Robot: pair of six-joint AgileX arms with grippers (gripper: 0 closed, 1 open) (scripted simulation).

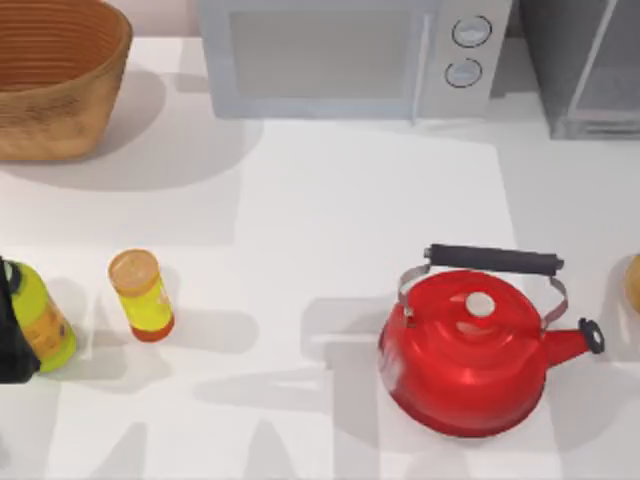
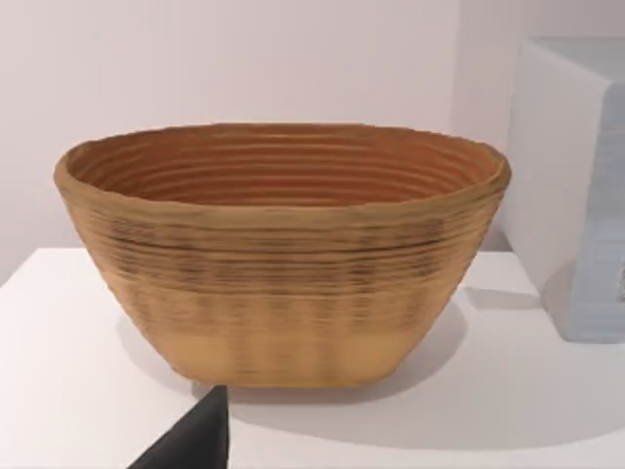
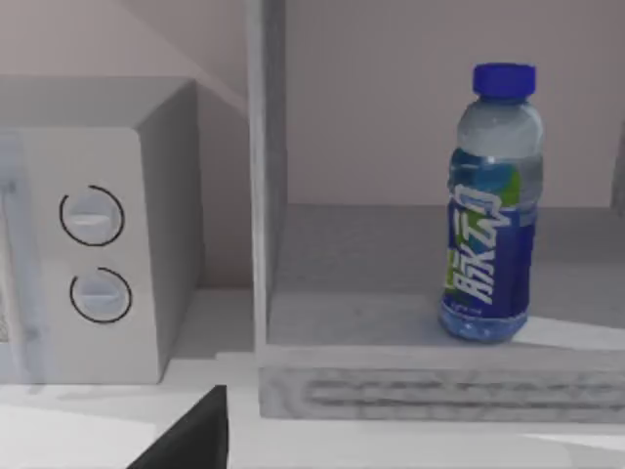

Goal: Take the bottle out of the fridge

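The fridge (image 1: 585, 70) stands at the table's back right, dark grey with a silvery frame. In the right wrist view the fridge (image 3: 439, 391) is open. Inside it the bottle (image 3: 491, 210) stands upright on the grey floor, clear at the top with a blue label and a bright blue cap. A dark part of my right gripper (image 3: 190, 440) shows at the picture's edge, in front of the fridge and well short of the bottle. In the left wrist view a dark part of my left gripper (image 2: 190, 440) faces the woven basket (image 2: 283, 254).
A light grey microwave (image 1: 340, 55) with two knobs stands left of the fridge, the basket (image 1: 55, 75) at back left. A red kettle (image 1: 475, 350) sits front right. A yellow bottle with orange lid (image 1: 142, 295) and a yellow-green bottle (image 1: 35, 320) stand front left.
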